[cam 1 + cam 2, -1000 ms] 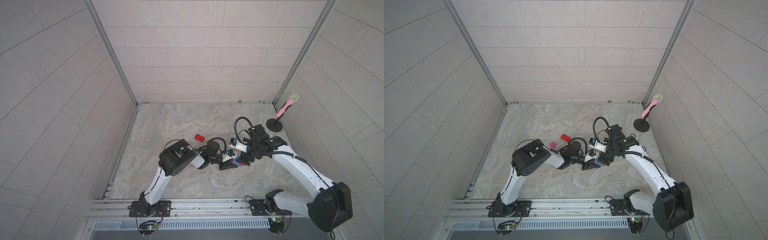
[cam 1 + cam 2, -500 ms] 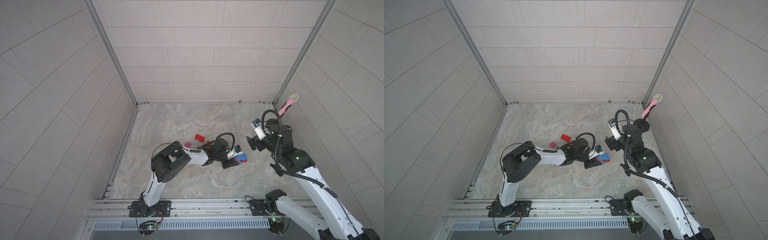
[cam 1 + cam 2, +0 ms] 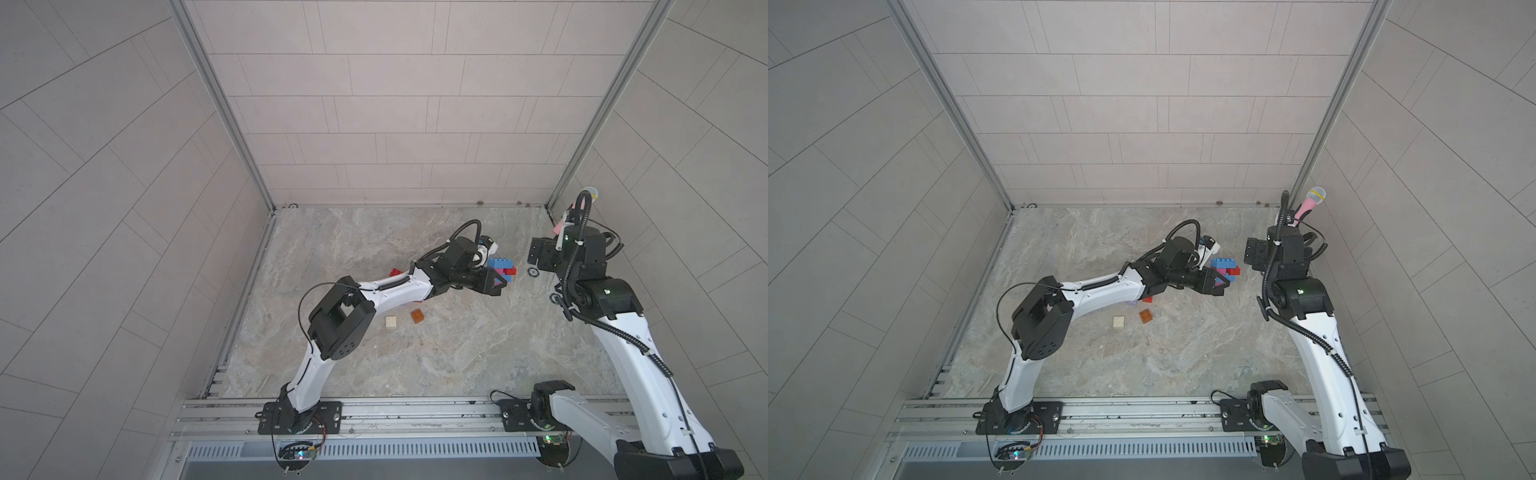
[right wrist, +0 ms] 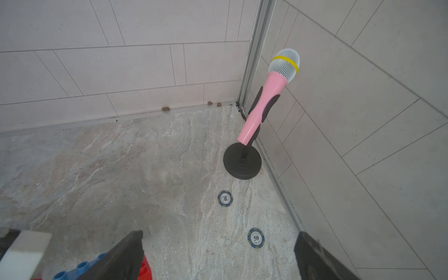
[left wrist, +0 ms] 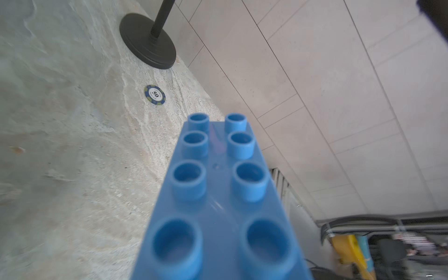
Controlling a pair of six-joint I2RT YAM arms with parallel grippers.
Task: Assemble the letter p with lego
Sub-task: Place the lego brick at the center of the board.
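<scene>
The left fingers (image 3: 493, 285) are clenched on the lego stack (image 3: 500, 266): a blue brick (image 5: 218, 206) with red and lilac bricks joined to it. In both top views this stack is at about 2 o'clock from the middle of the table (image 3: 457, 353). It seems to be raised a little over the table, but I cannot tell this for sure. The studs of the blue brick are all bare. I think the left arm holds the stack this way so that a next brick can be pressed on it without the stack sliding.

The right fingers (image 4: 126, 254) are spread wide and grasp nothing. They are at 3 o'clock from the stack, near but apart from it, probably to give room before fetching a new brick.

Loose bricks lie on the table. A cream brick (image 3: 390, 322) and an orange-brown brick (image 3: 417, 316) are at about 8 o'clock from the stack, close together but not touching. A red brick (image 3: 395, 272) is at 9 o'clock, partly hidden behind the left arm. All of these are far from the right arm. By my judgement the letter is not finished.
</scene>
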